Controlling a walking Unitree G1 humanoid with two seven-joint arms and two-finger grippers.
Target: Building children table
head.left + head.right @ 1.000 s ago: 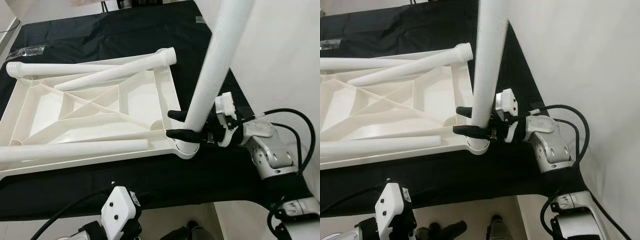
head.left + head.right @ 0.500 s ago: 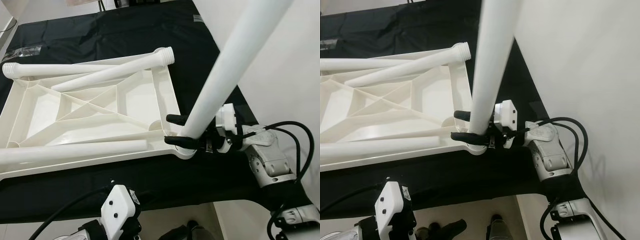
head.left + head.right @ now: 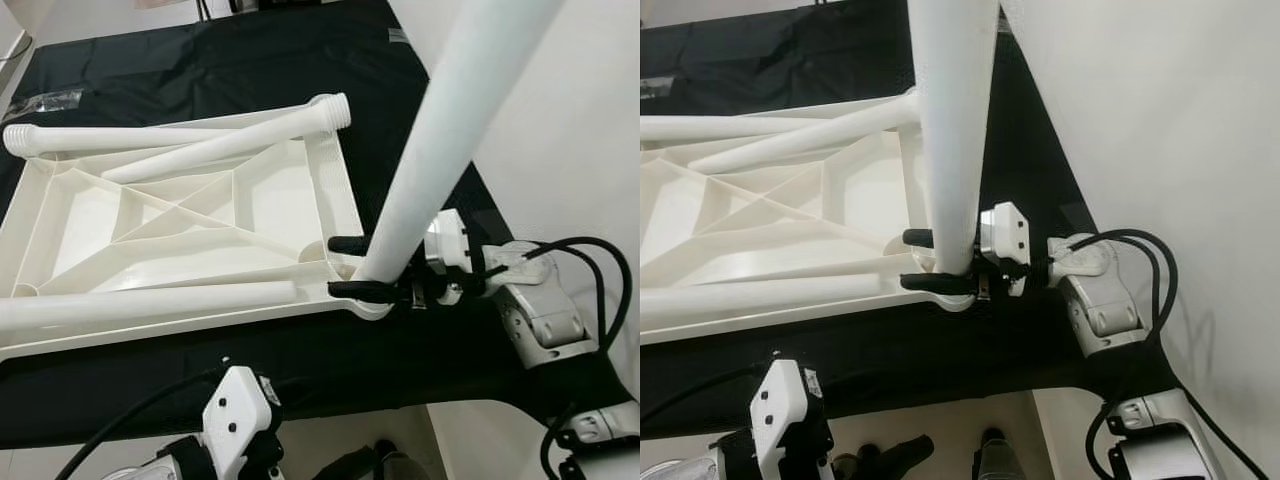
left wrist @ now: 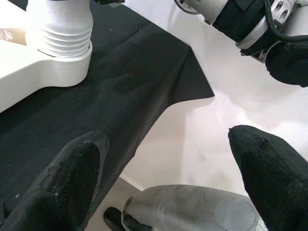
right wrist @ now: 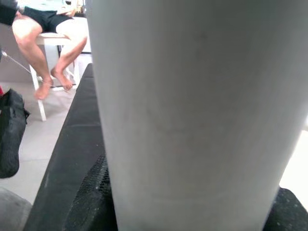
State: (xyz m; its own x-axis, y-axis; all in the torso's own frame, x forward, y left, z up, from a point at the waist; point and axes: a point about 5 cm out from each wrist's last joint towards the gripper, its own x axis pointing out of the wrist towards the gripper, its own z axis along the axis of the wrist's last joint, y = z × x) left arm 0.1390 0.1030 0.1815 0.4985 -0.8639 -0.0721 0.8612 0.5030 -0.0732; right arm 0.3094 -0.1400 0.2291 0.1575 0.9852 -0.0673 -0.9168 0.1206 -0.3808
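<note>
Your right gripper [image 3: 362, 268] clamps the stiff, smooth, probably light table leg [image 3: 440, 135] just above the tabletop [image 3: 180, 225] socket, so grip low; your left gripper [image 4: 163, 168], below the tabletop, hangs wide open.

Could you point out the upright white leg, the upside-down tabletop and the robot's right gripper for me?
upright white leg [image 3: 430, 150], left eye view, mid shaft.
upside-down tabletop [image 3: 275, 195], left eye view, inner panel.
right gripper [image 3: 352, 267], left eye view, between its fingertips.

Silver right arm [image 3: 535, 320] with black looping cables, white wrist block, black-fingered hand [image 3: 362, 268].
</note>
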